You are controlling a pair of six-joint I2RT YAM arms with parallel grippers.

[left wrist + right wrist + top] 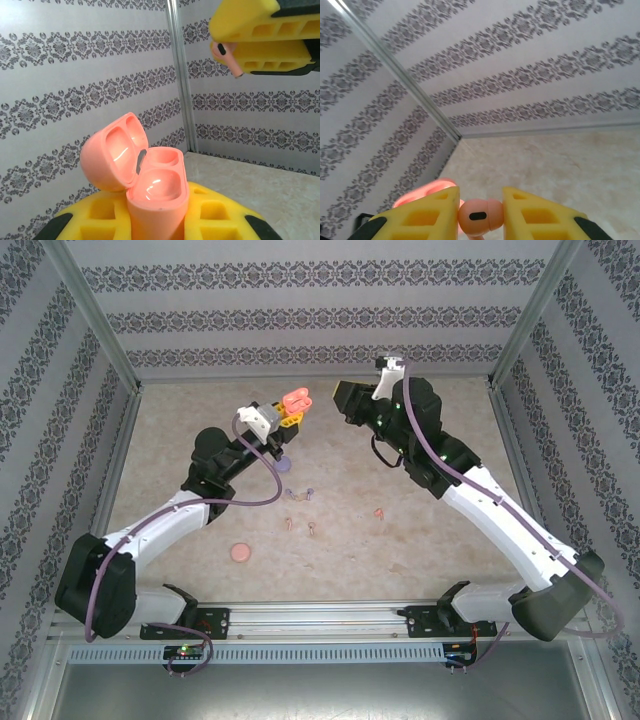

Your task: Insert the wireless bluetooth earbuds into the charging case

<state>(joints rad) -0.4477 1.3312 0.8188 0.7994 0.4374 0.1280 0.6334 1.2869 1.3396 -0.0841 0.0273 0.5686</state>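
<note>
My left gripper [290,417] is shut on the coral charging case [296,400], held upright above the table's far middle. In the left wrist view the case [159,192] stands between the yellow fingers [220,215] with its lid [112,152] hinged open to the left and both cavities empty. My right gripper [344,399] hovers just right of the case, shut on a coral earbud [480,216]. That earbud [227,56] pokes out of the right gripper [250,37], above and right of the case. On the table lie two purple earbuds [299,494], two pale pink earbuds [301,528] and one coral earbud [378,512].
A round pinkish object [239,553] lies on the table near the left arm. Patterned walls [300,315] with metal corner posts [179,75] enclose the table on three sides. The loose earbuds lie between the two arms, below both grippers.
</note>
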